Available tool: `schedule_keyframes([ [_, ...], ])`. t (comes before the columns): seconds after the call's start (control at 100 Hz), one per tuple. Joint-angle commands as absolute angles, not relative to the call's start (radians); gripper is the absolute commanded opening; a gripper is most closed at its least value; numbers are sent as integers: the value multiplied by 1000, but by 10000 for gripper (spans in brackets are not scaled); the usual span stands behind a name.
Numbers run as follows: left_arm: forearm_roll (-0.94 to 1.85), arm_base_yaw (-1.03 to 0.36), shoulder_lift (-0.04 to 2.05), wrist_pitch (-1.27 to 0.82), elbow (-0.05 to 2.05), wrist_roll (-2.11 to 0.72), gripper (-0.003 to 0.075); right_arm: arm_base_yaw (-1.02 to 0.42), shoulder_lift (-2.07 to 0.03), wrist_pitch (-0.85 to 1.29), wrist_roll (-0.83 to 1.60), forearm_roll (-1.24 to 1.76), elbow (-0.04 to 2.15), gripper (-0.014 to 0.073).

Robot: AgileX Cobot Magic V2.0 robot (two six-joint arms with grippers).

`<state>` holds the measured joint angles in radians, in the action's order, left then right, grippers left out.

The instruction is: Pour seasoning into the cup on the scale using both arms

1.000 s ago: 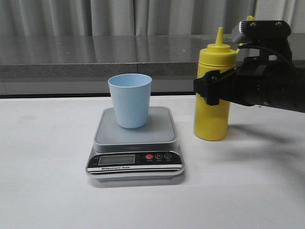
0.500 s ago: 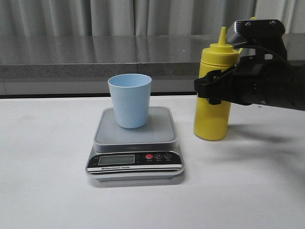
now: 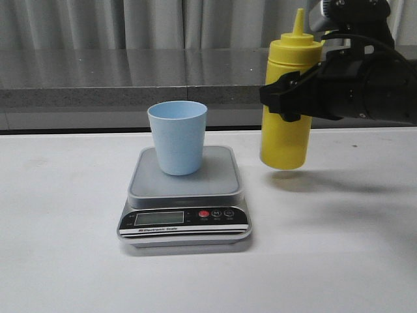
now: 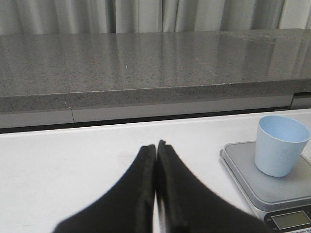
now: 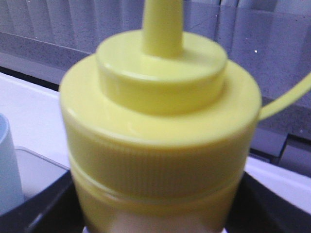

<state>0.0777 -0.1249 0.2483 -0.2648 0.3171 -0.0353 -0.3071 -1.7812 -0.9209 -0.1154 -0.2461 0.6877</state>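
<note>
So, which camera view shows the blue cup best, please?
The front view: the whole cup stands upright on the scale, unobstructed. The left wrist view also shows it whole, but off at the frame's edge. The right wrist view shows only a pale sliver beside the yellow bottle.

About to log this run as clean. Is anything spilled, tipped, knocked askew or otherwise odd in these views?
Nothing stands out. The cup stands upright on the scale, which sits flat on the table with no spill visible. The right end effector holds the seasoning bottle upright, clear of the table. The left end effector is shut and empty.
</note>
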Motion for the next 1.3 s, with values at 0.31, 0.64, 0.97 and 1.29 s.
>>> schedule_keyframes([
  [0.31,81,-123,255,-194,347,-37,-20,-343,-1667,-498,-42,-477,933,271],
  [0.64,81,-123,255,-194,347,-37,-20,-415,-1667,-182,41,-691,1116,271],
  [0.97,81,-123,255,-194,347,-37,-20,-505,-1670,67,41,-1029,1185,271],
  [1.29,81,-123,255,-194,347,-37,-20,-588,-1734,299,41,-1240,1250,271],
])
